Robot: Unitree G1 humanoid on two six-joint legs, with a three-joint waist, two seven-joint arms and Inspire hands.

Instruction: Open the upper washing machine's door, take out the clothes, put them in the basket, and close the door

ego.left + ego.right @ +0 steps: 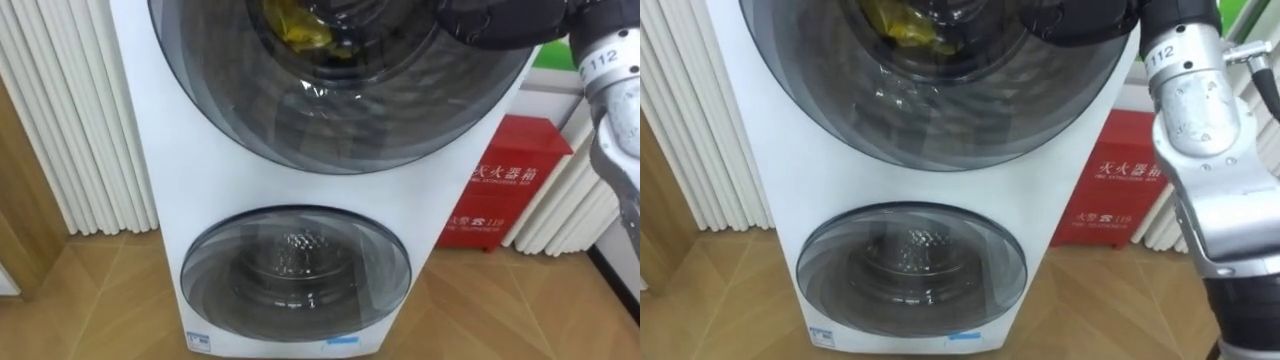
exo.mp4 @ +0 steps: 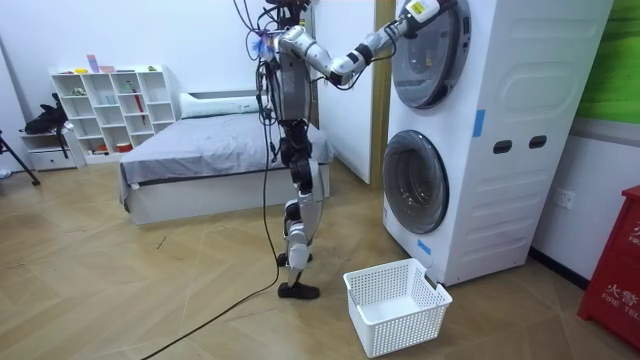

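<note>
My right arm (image 1: 1205,170) runs up the frame's right edge, raised high, my right hand (image 2: 414,14) at top right.

The tall white washing machine (image 1: 165,190) has smoky-grey round glass doors (image 1: 295,275). The crumpled cloth (image 1: 298,27) is yellow and the metal box (image 1: 505,195) red.

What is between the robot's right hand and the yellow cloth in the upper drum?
The upper door's dark glass: in the eye views the yellow cloth shows through it.

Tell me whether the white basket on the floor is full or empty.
Empty: the white basket beside the washing machine shows its bare mesh walls and floor, with no clothes inside.
</note>
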